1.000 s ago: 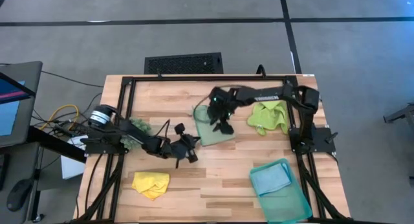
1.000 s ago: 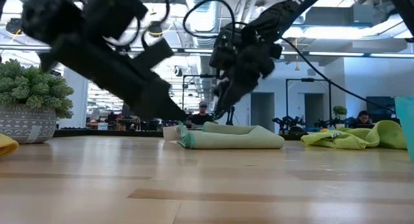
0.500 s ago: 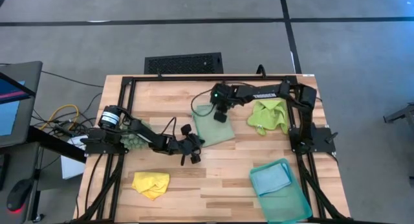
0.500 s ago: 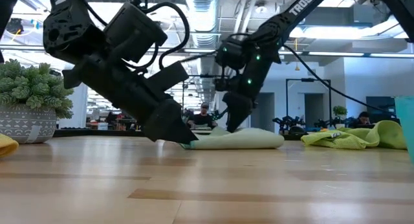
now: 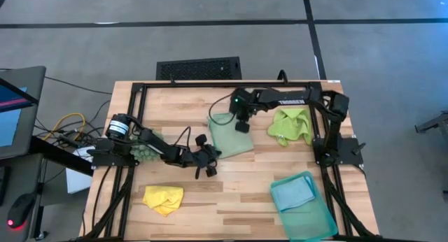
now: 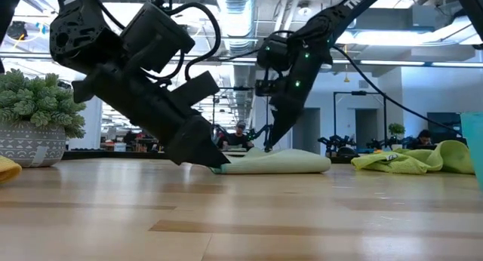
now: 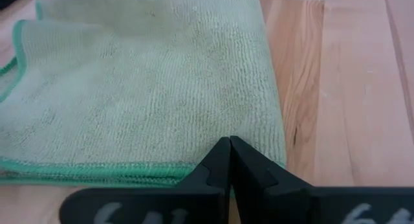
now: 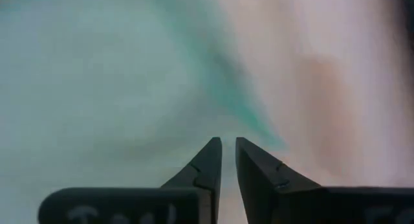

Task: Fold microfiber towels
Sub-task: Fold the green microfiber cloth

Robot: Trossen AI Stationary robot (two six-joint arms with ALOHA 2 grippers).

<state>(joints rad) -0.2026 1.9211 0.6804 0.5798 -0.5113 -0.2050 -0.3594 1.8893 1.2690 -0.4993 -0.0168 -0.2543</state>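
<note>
Yellow towel (image 5: 163, 198) lies crumpled at the table's (image 5: 182, 102) near left. Left claw (image 5: 208, 160), fingers together, pins the sage towel's (image 5: 229, 138) near-left corner to the wood. Right claw (image 5: 242, 124) sits at that towel's far edge, fingers nearly together with a thin gap; whether cloth is caught, cannot tell. Lime towel (image 5: 292, 125) bunched further right, blue towel (image 5: 292, 194) in the teal tray (image 5: 323, 224). Risk: if the right claw missed the hem, it lifts empty, or the pinned corner drags and skews the fold.

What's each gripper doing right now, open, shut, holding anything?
Left gripper: shut on the sage towel's near edge.
Right gripper: nearly closed at the towel's far edge; grip cannot be told.
</note>
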